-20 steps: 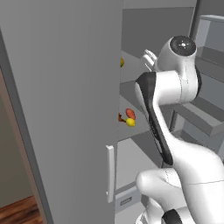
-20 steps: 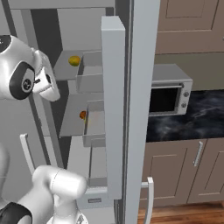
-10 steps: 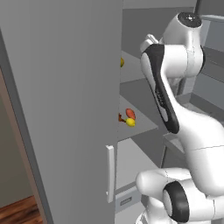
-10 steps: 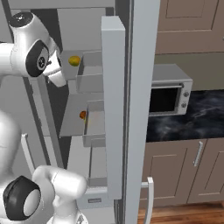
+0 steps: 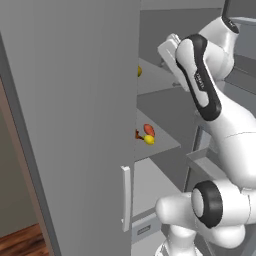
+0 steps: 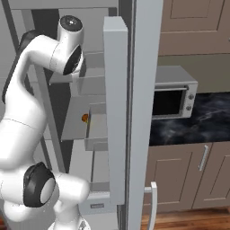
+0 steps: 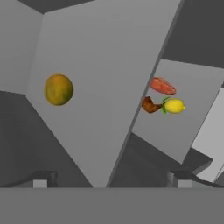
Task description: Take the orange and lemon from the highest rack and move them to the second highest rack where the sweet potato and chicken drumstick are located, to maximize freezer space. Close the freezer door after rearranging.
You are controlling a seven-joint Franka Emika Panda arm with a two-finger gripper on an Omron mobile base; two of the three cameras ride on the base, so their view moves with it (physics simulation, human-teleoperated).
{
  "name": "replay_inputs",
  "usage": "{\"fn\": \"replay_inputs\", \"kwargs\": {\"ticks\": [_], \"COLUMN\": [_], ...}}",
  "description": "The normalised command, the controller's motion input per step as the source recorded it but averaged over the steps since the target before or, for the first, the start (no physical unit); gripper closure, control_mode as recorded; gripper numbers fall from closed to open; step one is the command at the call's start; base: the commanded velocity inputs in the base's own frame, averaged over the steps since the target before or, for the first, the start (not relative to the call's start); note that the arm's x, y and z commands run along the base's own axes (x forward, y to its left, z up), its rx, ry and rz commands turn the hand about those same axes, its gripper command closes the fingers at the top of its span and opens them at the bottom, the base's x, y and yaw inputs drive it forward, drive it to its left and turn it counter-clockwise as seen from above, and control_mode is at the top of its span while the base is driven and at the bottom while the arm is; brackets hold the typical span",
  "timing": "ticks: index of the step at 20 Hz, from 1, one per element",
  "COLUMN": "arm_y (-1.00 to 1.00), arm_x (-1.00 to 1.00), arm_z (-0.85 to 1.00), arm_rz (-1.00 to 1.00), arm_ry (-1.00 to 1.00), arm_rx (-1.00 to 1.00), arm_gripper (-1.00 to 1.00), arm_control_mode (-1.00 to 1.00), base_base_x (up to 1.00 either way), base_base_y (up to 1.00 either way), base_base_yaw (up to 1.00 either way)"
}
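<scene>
The orange (image 7: 58,89) sits alone on the highest rack (image 7: 109,78), at centre left of the hand view, well apart from the other items. In the left base view only a sliver of it (image 5: 139,71) peeks past the edge of the neighbouring door (image 5: 70,110), which is closed and fills the left half of that frame. The lemon (image 7: 174,106) lies on the second highest rack (image 7: 192,109), at right of centre in the hand view, touching or just beside the chicken drumstick (image 7: 150,105) on its left, with the sweet potato (image 7: 163,86) just above both. The same cluster shows at mid-frame in the left base view: lemon (image 5: 149,140), sweet potato (image 5: 148,130). The gripper (image 7: 109,178) is empty, its finger tips (image 7: 40,179) set wide apart at the bottom of the hand view and aimed at the top shelf. In the right base view a microwave (image 6: 173,96) stands on a dark counter (image 6: 202,121), right of the freezer (image 6: 143,90).
</scene>
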Motion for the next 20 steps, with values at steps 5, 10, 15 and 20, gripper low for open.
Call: {"fn": "replay_inputs", "kwargs": {"ticks": [5, 10, 15, 20], "arm_y": [0.23, 0.2, 0.06, 0.06], "arm_x": [0.63, 0.54, 0.41, 0.43], "arm_z": [-0.23, -0.21, -0.03, -0.02], "arm_rz": [0.11, 0.04, 0.0, 0.0], "arm_ry": [0.04, 0.0, 0.0, 0.0], "arm_rx": [0.01, 0.0, 0.0, 0.0], "arm_gripper": [-1.0, -1.0, -1.0, -1.0], "arm_control_mode": [-1.0, -1.0, -1.0, -1.0], "base_base_x": [0.0, 0.0, 0.0, 0.0], "base_base_y": [0.0, 0.0, 0.0, 0.0], "base_base_yaw": [0.0, 0.0, 0.0, 0.0]}}
